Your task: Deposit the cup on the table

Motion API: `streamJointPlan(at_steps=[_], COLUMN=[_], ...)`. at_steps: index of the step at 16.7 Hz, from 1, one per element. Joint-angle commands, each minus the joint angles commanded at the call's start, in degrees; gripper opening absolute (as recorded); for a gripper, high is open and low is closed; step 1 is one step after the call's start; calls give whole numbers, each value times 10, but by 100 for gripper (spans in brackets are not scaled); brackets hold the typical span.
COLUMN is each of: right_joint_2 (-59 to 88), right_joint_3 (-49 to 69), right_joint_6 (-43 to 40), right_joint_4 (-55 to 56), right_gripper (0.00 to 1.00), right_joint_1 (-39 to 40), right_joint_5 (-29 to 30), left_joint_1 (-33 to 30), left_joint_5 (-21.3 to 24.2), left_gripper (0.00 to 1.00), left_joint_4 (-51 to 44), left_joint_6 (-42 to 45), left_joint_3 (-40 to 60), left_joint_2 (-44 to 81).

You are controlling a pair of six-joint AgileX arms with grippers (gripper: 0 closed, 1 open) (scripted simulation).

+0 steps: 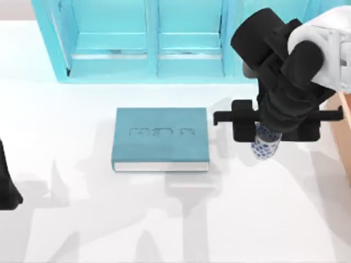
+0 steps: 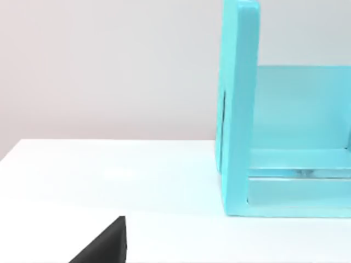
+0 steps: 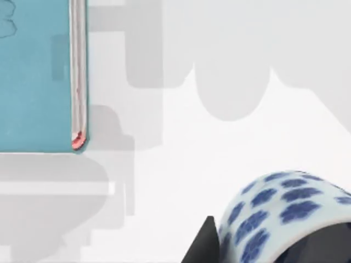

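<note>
The cup (image 1: 266, 143), the little white one with the blue flower pattern, is sitting in the right gripper (image 1: 269, 137) out on the right half of the table (image 1: 82, 219), off at about 3 o'clock from the teal book (image 1: 161, 138). From the top view the right arm comes in from around 1 o'clock and its black wrist hides most of the cup, so just the patterned bottom part pokes out at the 6 o'clock side of the gripper body. Looks like the fingers are closed around the cup; how wide they're spread is hard to read since the wrist block is in the way. Can't tell whether the cup's base is touching the tabletop or hanging just over it.

In the right wrist view the cup (image 3: 285, 213) is close up, with one dark finger (image 3: 203, 246) right against its side, and the book's page edge (image 3: 78, 76) is well apart from it across bare white table.

The book lies flat near the middle of the table, with the light-blue cabinet (image 1: 148, 38) behind it at 12 o'clock. The left arm (image 1: 8, 186) is parked at the left edge, around 9 o'clock, and I can't tell how its fingers stand. Its wrist view looks along the table at the cabinet's side panel (image 2: 238, 109).
</note>
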Motion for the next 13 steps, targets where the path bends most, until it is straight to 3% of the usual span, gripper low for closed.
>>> streamJointPlan(at_steps=[7,11,13], right_joint_2=[33,35,35], right_joint_3=[-57,-60,-60], right_joint_6=[-7,-8,-8], right_joint_4=[99,103,103], right_gripper=[0,0,15], right_joint_1=[-9,-10,-10], right_joint_5=[-2,-2,-2], left_joint_1=[0,0,0], left_joint_5=[0,0,0], left_gripper=[100,100,100], left_joint_4=[0,0,0], left_joint_6=[0,0,0], left_joint_3=[0,0,0], left_joint_2=[0,0,0])
